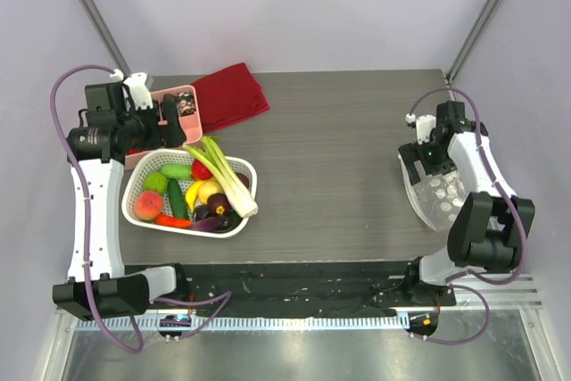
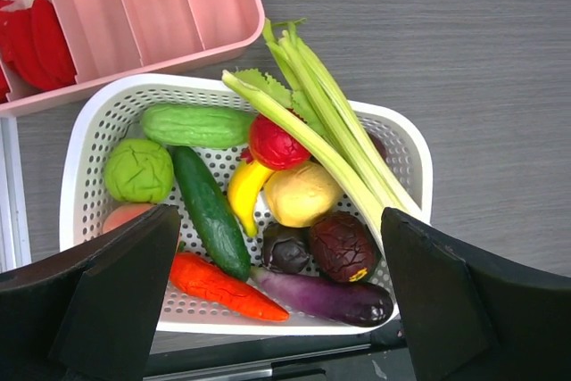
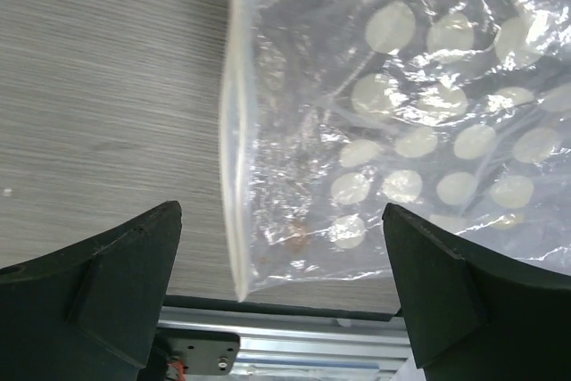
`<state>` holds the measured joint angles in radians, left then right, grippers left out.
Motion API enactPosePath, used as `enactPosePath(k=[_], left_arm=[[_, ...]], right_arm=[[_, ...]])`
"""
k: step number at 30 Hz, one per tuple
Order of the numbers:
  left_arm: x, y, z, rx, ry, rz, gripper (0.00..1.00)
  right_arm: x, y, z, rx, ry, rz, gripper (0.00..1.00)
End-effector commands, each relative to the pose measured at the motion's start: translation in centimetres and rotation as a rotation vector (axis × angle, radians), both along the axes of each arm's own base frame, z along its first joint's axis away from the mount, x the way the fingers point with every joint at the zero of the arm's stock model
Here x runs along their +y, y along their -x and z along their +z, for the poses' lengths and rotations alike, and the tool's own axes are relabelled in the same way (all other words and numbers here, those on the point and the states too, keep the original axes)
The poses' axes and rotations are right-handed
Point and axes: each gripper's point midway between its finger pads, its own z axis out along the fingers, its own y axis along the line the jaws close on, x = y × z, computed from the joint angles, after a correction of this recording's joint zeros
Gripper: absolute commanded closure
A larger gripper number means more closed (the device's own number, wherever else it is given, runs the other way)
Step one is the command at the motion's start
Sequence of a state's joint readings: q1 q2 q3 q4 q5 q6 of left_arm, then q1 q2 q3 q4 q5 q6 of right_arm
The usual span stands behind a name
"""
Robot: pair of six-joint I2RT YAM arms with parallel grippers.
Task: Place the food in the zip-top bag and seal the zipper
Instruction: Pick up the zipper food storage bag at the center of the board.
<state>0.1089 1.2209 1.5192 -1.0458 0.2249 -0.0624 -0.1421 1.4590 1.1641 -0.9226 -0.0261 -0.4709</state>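
Note:
The food lies in a white basket [image 1: 143, 186] at the left: leek [image 2: 330, 131], red tomato [image 2: 277, 142], banana [image 2: 245, 189], cucumber [image 2: 210, 211], eggplant [image 2: 326, 296] and peach [image 1: 148, 205]. My left gripper [image 1: 169, 118] hovers above the basket's far side, open and empty; in its wrist view [image 2: 281, 310] the jaws frame the basket. The zip-top bag [image 1: 442, 194] lies flat at the right edge, empty. My right gripper [image 1: 419, 162] is open above it. In the right wrist view [image 3: 281, 310] the jaws straddle the bag [image 3: 401, 131] and its zipper [image 3: 234, 131].
A pink compartment box [image 1: 174, 109] sits behind the basket, partly under my left gripper. A red cloth [image 1: 230, 95] lies beside it at the back. A carrot [image 2: 223, 285] and other toy vegetables share the basket. A black strip [image 1: 294, 287] runs along the table's front edge.

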Motion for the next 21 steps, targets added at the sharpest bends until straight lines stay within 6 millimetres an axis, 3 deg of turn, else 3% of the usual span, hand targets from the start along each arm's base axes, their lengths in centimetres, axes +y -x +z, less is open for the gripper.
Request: enactPosePath(k=[1, 7, 15, 18, 21], left_arm=[[-1.2, 0.4, 3.0, -0.089, 0.024, -0.069, 0.00], [-2.2, 0.3, 3.3, -0.094, 0.066, -0.110, 0.00], [-2.6, 0.4, 2.4, -0.077, 0.084, -0.126, 0.00], [-2.7, 0.5, 2.1, -0.077, 0.091, -0.127, 0.00], [-2.9, 0.6, 2.0, -0.079, 0.101, -0.138, 0.00]], right_arm=[[-3.9, -0.5, -0.6, 0.051, 0.058, 0.032, 0.00], [-7.2, -1.8, -3.6, 0.102, 0.132, 0.006, 0.00], [-6.6, -3.3, -7.8, 0.152, 0.053, 0.000, 0.08], [-6.6, -3.3, -8.9, 0.160, 0.049, 0.001, 0.20], [-5.6, -2.9, -10.1, 0.163, 0.003, 0.022, 0.39]])
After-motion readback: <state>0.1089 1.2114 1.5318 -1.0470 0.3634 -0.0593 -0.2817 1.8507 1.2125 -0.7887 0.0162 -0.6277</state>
